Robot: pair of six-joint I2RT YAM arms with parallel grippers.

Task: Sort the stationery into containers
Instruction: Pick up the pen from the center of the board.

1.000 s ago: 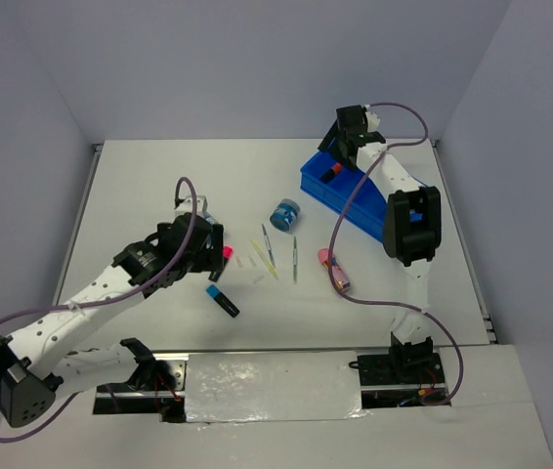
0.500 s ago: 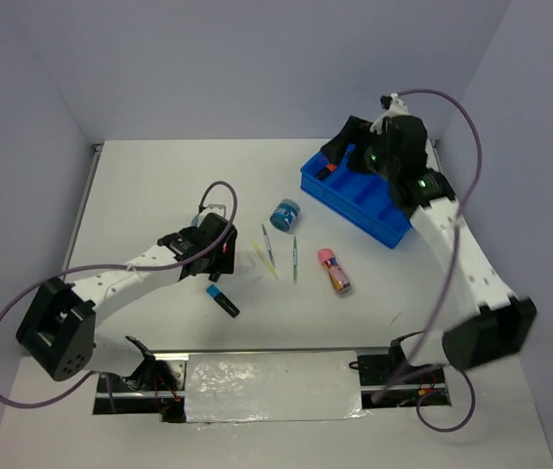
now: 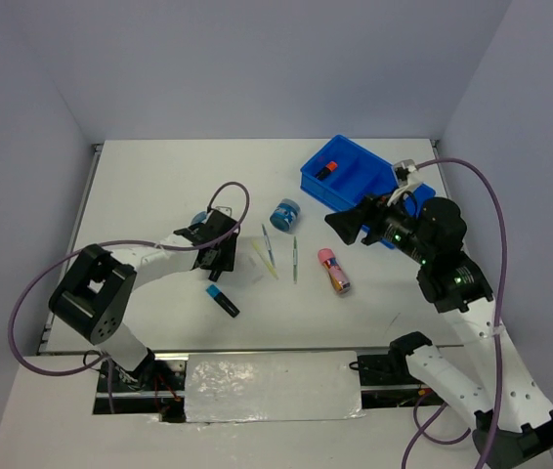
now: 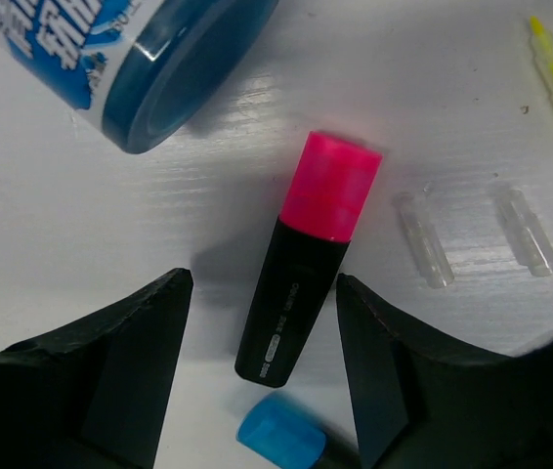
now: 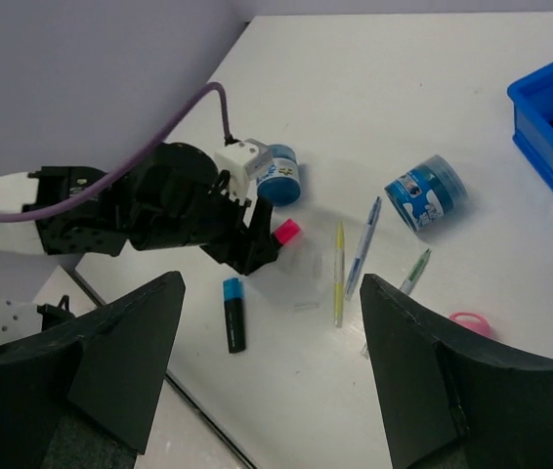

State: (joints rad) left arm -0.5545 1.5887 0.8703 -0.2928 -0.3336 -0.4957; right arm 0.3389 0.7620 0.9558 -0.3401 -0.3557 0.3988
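A black highlighter with a pink cap (image 4: 308,262) lies flat on the table. My left gripper (image 4: 262,327) is low over it and open, one finger on each side of its black barrel with a gap on both sides; in the top view this gripper (image 3: 221,258) covers the highlighter. A blue-capped highlighter (image 3: 223,300) lies just nearer. My right gripper (image 3: 341,227) hangs open and empty in the air, in front of the blue tray (image 3: 359,191). An orange-capped highlighter (image 3: 328,172) lies in the tray's far-left compartment.
One round blue tub (image 3: 285,214) lies on its side mid-table, and another (image 4: 149,59) lies close to my left gripper. Thin pens (image 3: 270,250) and a green pen (image 3: 295,260) lie between the arms. A pink-gold cylinder (image 3: 334,271) rests to their right. Tiny clear pieces (image 4: 423,239) lie beside the pink cap.
My left gripper has dropped over the pink-capped highlighter and its jaws have narrowed. The right arm has swung away from the tray toward the middle of the table.
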